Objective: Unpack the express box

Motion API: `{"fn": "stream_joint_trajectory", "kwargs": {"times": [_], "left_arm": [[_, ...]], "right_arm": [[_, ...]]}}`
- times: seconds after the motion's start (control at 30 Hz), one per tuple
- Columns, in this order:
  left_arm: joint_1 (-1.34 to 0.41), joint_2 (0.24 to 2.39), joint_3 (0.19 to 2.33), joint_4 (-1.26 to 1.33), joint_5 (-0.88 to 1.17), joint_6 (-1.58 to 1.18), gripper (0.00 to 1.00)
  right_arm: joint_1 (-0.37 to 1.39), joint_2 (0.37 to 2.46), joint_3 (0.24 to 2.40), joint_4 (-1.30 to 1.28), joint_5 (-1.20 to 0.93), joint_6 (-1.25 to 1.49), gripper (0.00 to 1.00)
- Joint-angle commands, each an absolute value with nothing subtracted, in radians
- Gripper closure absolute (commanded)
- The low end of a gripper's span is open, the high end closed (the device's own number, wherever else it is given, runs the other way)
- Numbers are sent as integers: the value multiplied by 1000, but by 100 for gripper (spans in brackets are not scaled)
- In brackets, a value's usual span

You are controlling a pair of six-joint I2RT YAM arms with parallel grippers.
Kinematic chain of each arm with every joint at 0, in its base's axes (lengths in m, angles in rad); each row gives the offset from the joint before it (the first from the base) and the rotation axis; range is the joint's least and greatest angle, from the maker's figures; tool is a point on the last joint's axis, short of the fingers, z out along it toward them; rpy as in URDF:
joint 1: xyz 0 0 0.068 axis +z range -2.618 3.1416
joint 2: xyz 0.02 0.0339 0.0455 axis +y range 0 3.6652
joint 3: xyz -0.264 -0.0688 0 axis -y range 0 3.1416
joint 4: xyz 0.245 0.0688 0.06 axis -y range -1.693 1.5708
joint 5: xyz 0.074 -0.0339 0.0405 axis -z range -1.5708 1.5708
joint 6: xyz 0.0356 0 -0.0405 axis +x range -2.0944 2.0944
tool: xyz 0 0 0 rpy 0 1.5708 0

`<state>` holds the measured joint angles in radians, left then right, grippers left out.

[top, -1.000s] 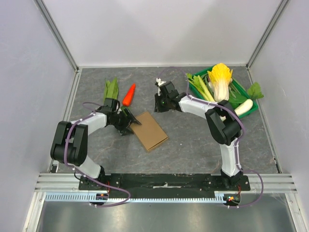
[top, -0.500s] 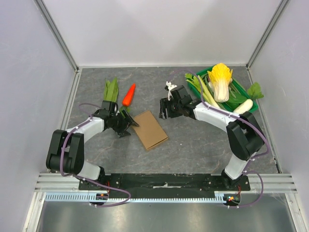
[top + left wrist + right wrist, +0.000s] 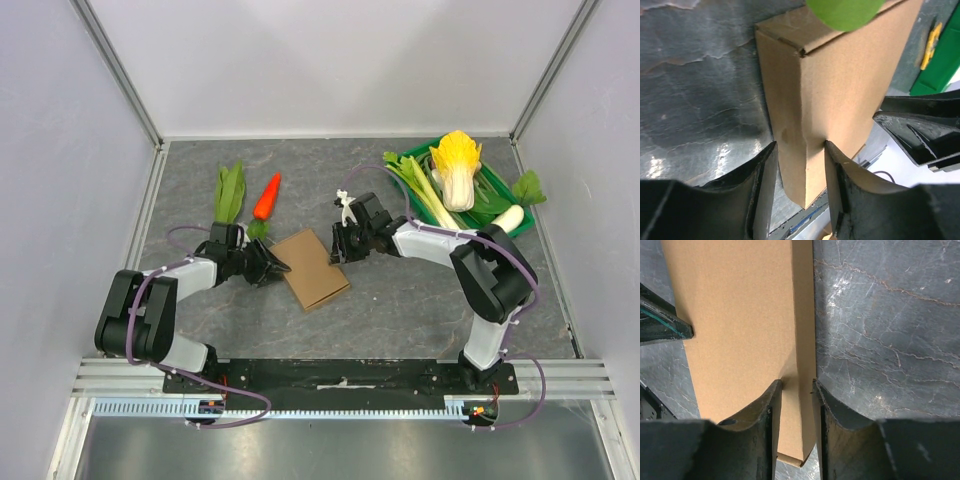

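The box in the middle of the frame is shut, nothing out yet; the left gripper and right gripper each pinch 1 edge.

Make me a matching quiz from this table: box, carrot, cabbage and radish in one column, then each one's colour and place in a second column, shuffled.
Column one:
1. cardboard box
2. carrot
3. cabbage
4. radish

Column two:
A. yellow, in the green crate
B. orange, beside the leafy green
C. white, at the crate's right corner
D. brown, lying flat, left of the crate

Pairs: 1-D, 2-B, 3-A, 4-C
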<state>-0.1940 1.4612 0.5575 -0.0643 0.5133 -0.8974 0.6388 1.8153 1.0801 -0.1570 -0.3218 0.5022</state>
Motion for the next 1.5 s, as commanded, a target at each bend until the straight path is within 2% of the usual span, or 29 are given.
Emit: {"fn": "stream_joint_trajectory", "kwargs": {"times": [0.0,0.17,0.73,1.13,1.47], "left_arm": [[-206,1463,528,73,551,-931,54],[-222,1434,543,143,610,-931,60],[-339,1339,627,238,753,-882,62],[-405,1445,744,244,749,-859,62],[-456,1575,834,230,736,-867,60]], "right_arm": [[649,1822,1057,-107,-359,529,64],[650,1830,1042,-110,-360,540,67],[650,1856,1052,-129,-402,569,69],[652,1875,1094,-160,-486,554,66],[650,1885,1112,-166,-431,560,64]]}}
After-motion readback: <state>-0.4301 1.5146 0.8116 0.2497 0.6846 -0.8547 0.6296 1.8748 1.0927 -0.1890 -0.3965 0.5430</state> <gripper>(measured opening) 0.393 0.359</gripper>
